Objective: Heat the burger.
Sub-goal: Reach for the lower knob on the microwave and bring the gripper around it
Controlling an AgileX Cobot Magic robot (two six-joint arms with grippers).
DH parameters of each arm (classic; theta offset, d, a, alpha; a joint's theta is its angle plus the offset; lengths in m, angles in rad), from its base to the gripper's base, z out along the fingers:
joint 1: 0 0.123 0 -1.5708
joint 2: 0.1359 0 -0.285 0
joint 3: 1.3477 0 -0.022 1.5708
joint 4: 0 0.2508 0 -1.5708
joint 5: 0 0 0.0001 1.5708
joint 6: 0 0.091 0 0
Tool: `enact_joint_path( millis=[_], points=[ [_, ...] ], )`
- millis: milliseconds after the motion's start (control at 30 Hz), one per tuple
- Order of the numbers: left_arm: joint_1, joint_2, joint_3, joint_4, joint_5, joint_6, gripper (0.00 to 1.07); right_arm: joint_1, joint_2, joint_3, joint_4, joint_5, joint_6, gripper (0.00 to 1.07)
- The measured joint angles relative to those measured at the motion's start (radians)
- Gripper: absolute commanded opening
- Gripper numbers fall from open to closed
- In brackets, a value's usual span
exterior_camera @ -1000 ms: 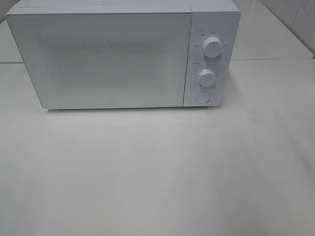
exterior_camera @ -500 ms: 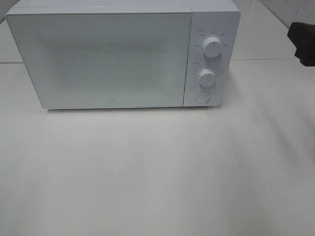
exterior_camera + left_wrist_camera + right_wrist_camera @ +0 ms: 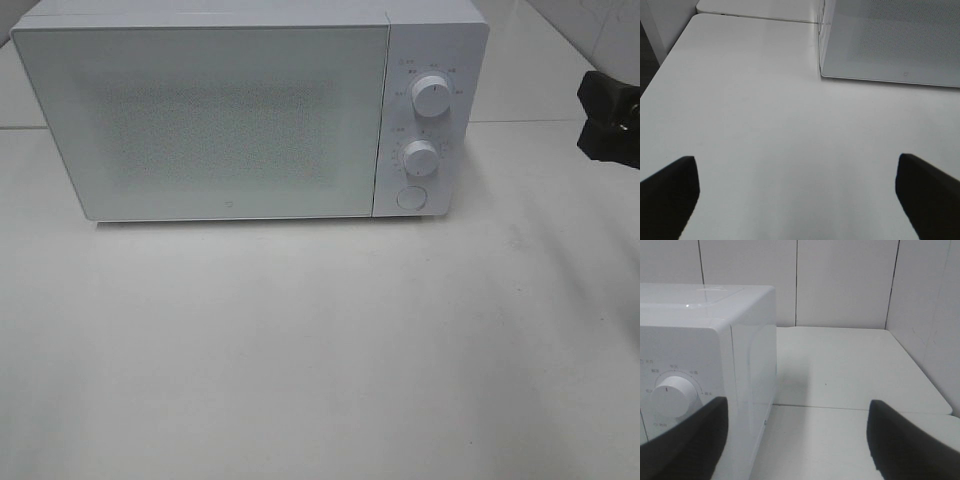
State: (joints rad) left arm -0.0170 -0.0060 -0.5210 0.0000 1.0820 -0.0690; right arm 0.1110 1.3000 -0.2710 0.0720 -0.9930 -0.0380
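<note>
The left jaws stand spread wide, their two dark fingers [image 3: 667,197] far apart with only bare desk [image 3: 765,125] between them; they pinch nothing. They hang low over the desk, to the left of the microwave [image 3: 890,40] and nearer than it, whose near left corner shows in the wrist view.

The right jaws are spread too, and nothing sits between them. The right arm [image 3: 612,120] shows as a dark shape at the far right edge of the high view, above the desk, well to the right of the microwave and about level with its dials. Its wrist view looks along the microwave's right side toward the tiled wall [image 3: 840,280].

The microwave is white and stands at the far side of the desk. Its door [image 3: 200,120] is shut, pale and speckled, and nothing can be made out through it. Right of the door are an upper dial [image 3: 431,97], a lower dial [image 3: 421,158] and a round button [image 3: 410,197] beneath them.

The burger is in none of the views; whether it lies behind the shut door cannot be told.
</note>
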Motion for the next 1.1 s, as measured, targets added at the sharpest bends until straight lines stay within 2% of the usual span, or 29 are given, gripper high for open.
enact_joint_path(
  millis=[67,100,133,200,233,267,333,400,433,500,533,600,867,1100],
  points=[
    [0.0,0.0,0.0,0.0,0.0,0.0,1.0,0.017,0.012,0.005,0.021,-0.015,-0.021,0.76],
    [0.0,0.0,0.0,0.0,0.0,0.0,1.0,0.071,0.042,0.01,0.081,-0.043,-0.074,0.76],
    [0.0,0.0,0.0,0.0,0.0,0.0,1.0,0.071,0.042,0.01,0.081,-0.043,-0.074,0.76],
    [0.0,0.0,0.0,0.0,0.0,0.0,1.0,0.165,0.09,0.011,0.174,-0.078,-0.146,0.76],
    [0.0,0.0,0.0,0.0,0.0,0.0,1.0,0.165,0.09,0.011,0.174,-0.078,-0.146,0.76],
    [0.0,0.0,0.0,0.0,0.0,0.0,1.0,0.235,0.129,0.011,0.249,-0.102,-0.184,0.76],
    [0.0,0.0,0.0,0.0,0.0,0.0,1.0,0.26,0.147,0.011,0.287,-0.113,-0.198,0.76],
    [0.0,0.0,0.0,0.0,0.0,0.0,1.0,0.341,0.191,0.011,0.377,-0.159,-0.227,0.76],
    [0.0,0.0,0.0,0.0,0.0,0.0,1.0,0.341,0.191,0.011,0.377,-0.159,-0.227,0.76],
    [0.0,0.0,0.0,0.0,0.0,0.0,1.0,0.428,0.235,0.011,0.452,-0.198,-0.258,0.76],
    [0.0,0.0,0.0,0.0,0.0,0.0,1.0,0.428,0.235,0.011,0.452,-0.198,-0.258,0.76],
    [0.0,0.0,0.0,0.0,0.0,0.0,1.0,0.488,0.254,0.011,0.497,-0.207,-0.273,0.76],
    [0.0,0.0,0.0,0.0,0.0,0.0,1.0,0.627,0.26,0.011,0.595,-0.211,-0.306,0.76],
    [0.0,0.0,0.0,0.0,0.0,0.0,1.0,0.66,0.26,0.011,0.616,-0.211,-0.307,0.75]
  ],
)
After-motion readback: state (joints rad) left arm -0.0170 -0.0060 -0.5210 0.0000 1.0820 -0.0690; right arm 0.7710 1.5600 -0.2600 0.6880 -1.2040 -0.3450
